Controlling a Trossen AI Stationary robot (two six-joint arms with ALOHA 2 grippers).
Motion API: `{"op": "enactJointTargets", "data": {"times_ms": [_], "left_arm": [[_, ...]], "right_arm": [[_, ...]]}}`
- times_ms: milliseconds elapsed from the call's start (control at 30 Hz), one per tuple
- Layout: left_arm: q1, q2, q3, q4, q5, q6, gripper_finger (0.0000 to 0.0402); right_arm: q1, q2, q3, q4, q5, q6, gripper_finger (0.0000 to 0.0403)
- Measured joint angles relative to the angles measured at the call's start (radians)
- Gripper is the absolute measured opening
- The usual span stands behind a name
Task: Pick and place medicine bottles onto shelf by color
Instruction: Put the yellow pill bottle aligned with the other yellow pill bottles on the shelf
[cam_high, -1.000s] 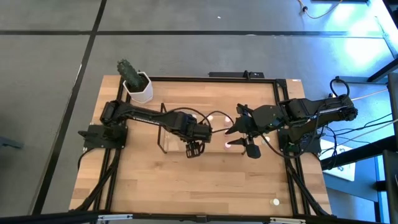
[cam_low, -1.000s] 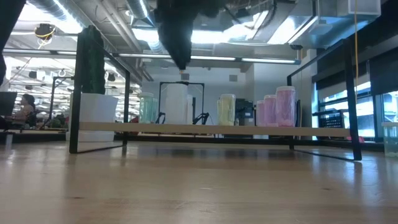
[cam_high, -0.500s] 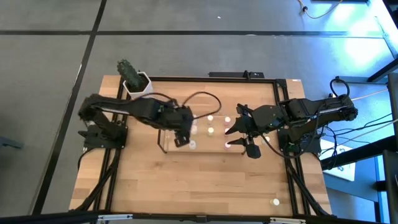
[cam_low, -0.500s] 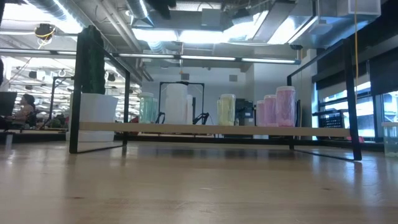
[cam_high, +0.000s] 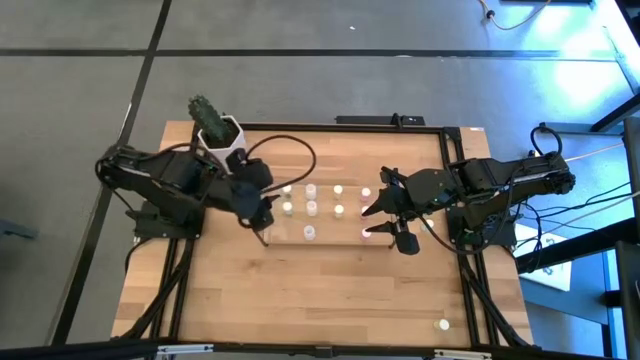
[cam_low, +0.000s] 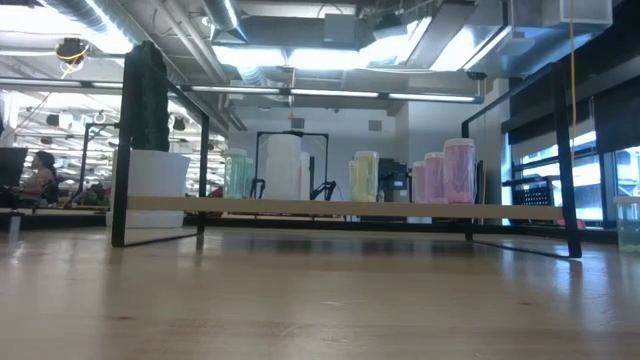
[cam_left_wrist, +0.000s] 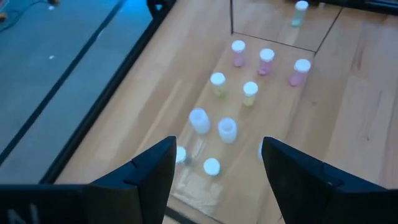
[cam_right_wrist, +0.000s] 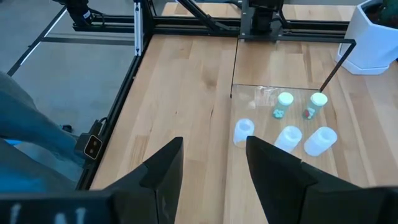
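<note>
The little bottles (cam_high: 338, 209) stand in loose rows on the clear shelf (cam_high: 272, 238) in the middle of the desk (cam_high: 330, 300): pale ones at the left end, yellowish further along, pink at the right end. One stray bottle (cam_high: 443, 324) sits well apart, near the front right corner of the desk, so I'd say the sorting isn't finished.

The left tool (cam_high: 262, 213) hangs just beside the shelf's left end, its fingers (cam_left_wrist: 149, 171) apart with nothing between them. The right tool (cam_high: 375, 205) hovers at the shelf's right end, over the pink bottles, jaws likewise apart and empty.

These bottles are small and light, packed near one another, and far smaller than either tool. A sweep by a finger or the dangling cable (cam_high: 290, 150) could topple several at once. The right tool sits so near the pink ones that a careless turn towards the stray could clip them. A white plant pot (cam_high: 222, 143) stands behind the left arm.
</note>
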Motion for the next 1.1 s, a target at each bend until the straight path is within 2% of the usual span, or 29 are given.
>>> {"op": "enactJointTargets", "data": {"times_ms": [233, 467, 600, 700, 833, 1100], "left_arm": [[-0.053, -0.021, 0.0, -0.09, -0.062, -0.126, 0.0231], [-0.074, -0.021, 0.0, -0.131, -0.072, -0.199, 0.0231], [-0.074, -0.021, 0.0, -0.131, -0.079, -0.2, 0.0231], [-0.073, -0.021, 0.0, -0.131, -0.094, -0.2, 0.0231], [-0.073, -0.021, 0.0, -0.131, -0.096, -0.2, 0.0231], [-0.073, -0.021, 0.0, -0.131, -0.096, -0.196, 0.0231]], "right_arm": [[0.0, 0.0, 0.0, 0.012, 0.0, 0.004, 0.0178], [0.004, 0.003, 0.0, 0.01, -0.03, 0.25, 0.0178], [0.029, 0.003, 0.0, -0.105, -0.094, 0.296, 0.0178], [0.084, 0.003, 0.0, -0.246, -0.097, 0.384, 0.0174], [0.166, -0.002, 0.0, -0.42, -0.041, 0.555, 0.0164], [0.345, -0.032, 0.0, -0.637, 0.13, 0.89, 0.0158]]}}
